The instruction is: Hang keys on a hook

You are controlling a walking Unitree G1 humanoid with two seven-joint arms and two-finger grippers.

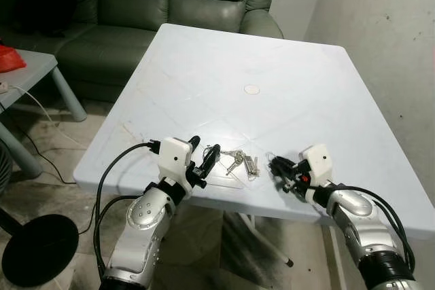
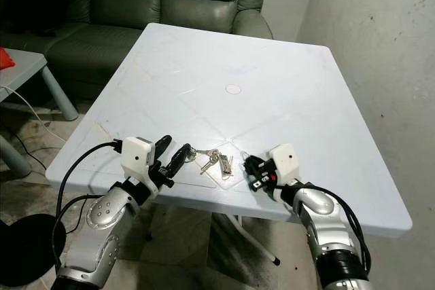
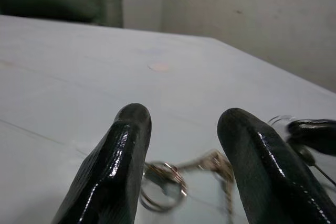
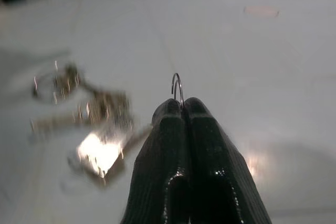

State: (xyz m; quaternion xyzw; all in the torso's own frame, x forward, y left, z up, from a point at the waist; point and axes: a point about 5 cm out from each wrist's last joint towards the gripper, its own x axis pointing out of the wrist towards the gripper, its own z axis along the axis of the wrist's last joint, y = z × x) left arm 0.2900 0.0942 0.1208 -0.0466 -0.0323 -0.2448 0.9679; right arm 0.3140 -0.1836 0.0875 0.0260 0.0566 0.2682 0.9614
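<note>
Down at the near edge of the white table, the left gripper hovers well above the tabletop with its two black fingers spread apart, the key ring lying on the tabletop right between and just beyond them. Nothing is gripped there yet. The keys lie flat in a loose bunch between the two arms, near the front edge.

Over on the right, the right gripper has its fingers pressed tight together, and a thin wire hook pokes up from between the tips, curved end up. It looks pinched and held just beside the keys.

So by my read, the hook is in hand and the keys are lined up for a grab, but the pickup is not yet made and nothing hangs on the hook. What is left: close on the ring, lift it, thread it over that wire.

Farther back, a small round mark on the table, then a dark green sofa.
</note>
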